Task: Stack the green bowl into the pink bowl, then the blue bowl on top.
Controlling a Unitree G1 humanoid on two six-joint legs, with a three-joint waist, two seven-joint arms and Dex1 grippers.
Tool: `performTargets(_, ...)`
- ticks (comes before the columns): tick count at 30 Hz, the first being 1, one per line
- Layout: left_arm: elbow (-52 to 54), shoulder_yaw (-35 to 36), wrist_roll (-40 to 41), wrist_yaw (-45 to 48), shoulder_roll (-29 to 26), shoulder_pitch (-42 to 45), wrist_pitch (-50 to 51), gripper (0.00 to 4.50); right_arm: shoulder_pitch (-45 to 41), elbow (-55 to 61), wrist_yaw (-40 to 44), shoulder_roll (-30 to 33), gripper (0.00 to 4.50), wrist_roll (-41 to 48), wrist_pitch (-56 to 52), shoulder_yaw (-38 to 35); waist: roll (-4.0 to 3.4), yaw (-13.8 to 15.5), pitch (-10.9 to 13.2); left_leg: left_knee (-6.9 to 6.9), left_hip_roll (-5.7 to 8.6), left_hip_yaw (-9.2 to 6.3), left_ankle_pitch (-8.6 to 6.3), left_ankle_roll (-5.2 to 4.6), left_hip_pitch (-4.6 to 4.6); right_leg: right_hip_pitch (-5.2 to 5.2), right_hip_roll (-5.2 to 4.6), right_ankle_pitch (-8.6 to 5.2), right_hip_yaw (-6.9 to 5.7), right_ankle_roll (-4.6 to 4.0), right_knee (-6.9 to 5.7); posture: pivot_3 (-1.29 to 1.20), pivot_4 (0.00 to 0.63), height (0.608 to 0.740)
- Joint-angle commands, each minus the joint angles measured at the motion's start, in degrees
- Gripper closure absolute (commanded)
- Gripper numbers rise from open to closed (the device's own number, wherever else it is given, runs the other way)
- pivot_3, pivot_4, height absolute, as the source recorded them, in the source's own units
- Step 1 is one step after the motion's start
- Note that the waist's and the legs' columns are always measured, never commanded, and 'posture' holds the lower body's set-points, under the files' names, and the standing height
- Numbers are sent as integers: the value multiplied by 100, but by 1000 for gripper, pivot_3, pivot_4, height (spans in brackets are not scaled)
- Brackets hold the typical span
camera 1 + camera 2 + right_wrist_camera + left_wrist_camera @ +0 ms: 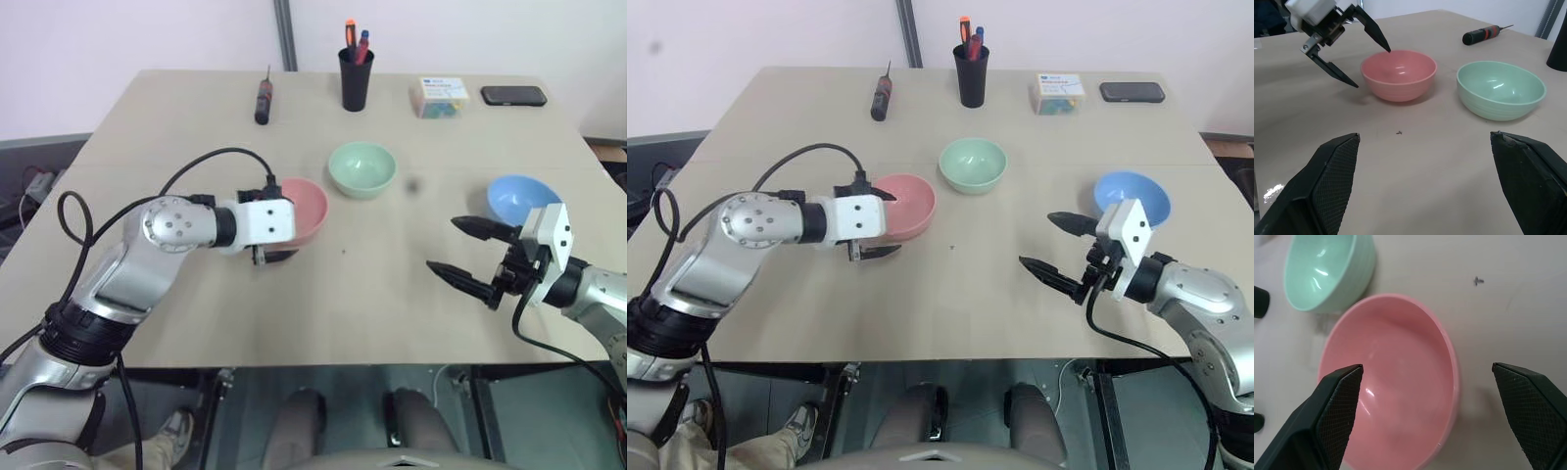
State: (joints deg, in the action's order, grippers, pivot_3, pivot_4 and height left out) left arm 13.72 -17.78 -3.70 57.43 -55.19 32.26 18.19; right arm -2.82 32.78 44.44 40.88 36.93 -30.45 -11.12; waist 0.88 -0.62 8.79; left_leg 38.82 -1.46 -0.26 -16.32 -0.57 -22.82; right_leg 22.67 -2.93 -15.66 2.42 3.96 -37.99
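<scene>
Two grippers, jaws wide apart, nothing held: left (875,222) straddling pink bowl's (906,205) rim, right (1055,244) beside blue bowl (1132,195). Green bowl (973,164) unstacked.

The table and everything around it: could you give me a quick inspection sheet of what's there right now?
Surface: beige table, one small dark speck.
Job's things: pink bowl, green bowl, blue bowl, all upright, apart, unstacked.
Clutter: screwdriver, black pen cup, small box, phone along the far edge.
Grippers: left gripper open at the pink bowl's rim; right gripper open, empty, near the blue bowl.
Cables: black cable looping over the left arm.
Surroundings: pale wall, grey post.
</scene>
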Motion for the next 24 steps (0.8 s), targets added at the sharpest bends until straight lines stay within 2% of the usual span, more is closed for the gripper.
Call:
performTargets(1,-232,-274,-345,319,63,190,-343,685,93,266,-96,-41,0,-15,161,-146,0,5,0,2,0,1,0,0,0,0,0,0,0,0,0,0,150,740)
performTargets(2,-314,-333,-425,353,91,225,-431,887,113,271,-104,-45,0,-18,170,-159,0,7,0,2,0,2,0,0,0,0,0,0,-1,0,-1,0,150,740)
performTargets(6,-665,-472,-660,481,314,438,-693,2766,225,301,-133,-46,0,-30,232,-190,1,9,0,15,0,2,0,0,-5,-1,1,0,-4,0,-6,0,150,740)
performTargets(10,-864,-476,-764,573,494,565,-789,4406,330,330,-150,-48,0,-31,274,-248,1,9,0,24,0,2,0,-1,-8,-2,1,0,-7,0,-10,0,150,740)
performTargets(16,-788,-340,-518,827,703,546,-1065,4406,513,356,-199,-35,0,-84,364,-365,1,6,1,27,0,-3,0,-1,-9,-2,2,0,-6,0,-12,0,150,740)
performTargets(18,-581,-262,54,1255,825,574,-1431,4406,720,464,-284,-42,0,-71,367,-583,1,8,1,29,0,-6,0,-1,-8,-2,2,0,-6,0,-13,0,150,740)
performTargets(21,-570,-291,502,1635,1072,734,-1611,4406,990,635,-397,-51,0,-58,359,-833,1,55,1,36,-2,-7,0,-1,-15,-3,1,0,-11,0,-11,0,150,740)
performTargets(24,-1106,-618,697,2141,1562,1079,-2186,4406,1371,905,-561,-126,0,-22,317,-1103,2,93,1,44,1,-3,-1,-2,-15,-6,1,1,-11,1,-14,0,150,740)
